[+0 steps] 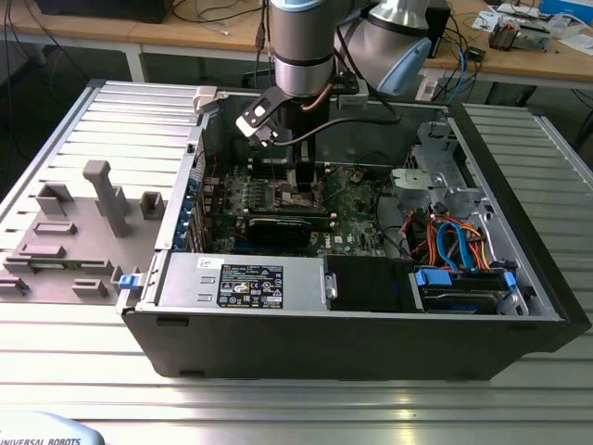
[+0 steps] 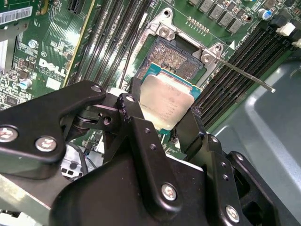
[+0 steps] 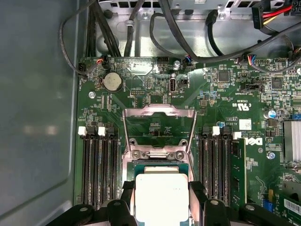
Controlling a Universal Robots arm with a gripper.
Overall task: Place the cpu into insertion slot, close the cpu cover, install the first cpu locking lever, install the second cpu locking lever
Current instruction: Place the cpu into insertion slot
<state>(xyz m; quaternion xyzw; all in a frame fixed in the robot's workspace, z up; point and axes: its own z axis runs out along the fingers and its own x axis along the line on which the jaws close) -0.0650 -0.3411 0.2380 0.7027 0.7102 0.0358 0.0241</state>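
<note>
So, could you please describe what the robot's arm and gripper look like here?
The arm is a silver-grey cylinder with a black band, and its joint has a pale blue cap. A black cable loops beside the wrist, where a small black-and-white block is mounted. The gripper is matte black, built of flat linked bars fastened with silver screws.

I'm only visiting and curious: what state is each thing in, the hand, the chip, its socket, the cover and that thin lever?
hand: shut on the cpu.
cpu: held over the insertion slot, seemingly not seated.
insertion slot: uncovered, contacts partly showing.
cpu cover: flipped open.
locking lever: unlatched, sticking out free.
computer case: side open.
</note>
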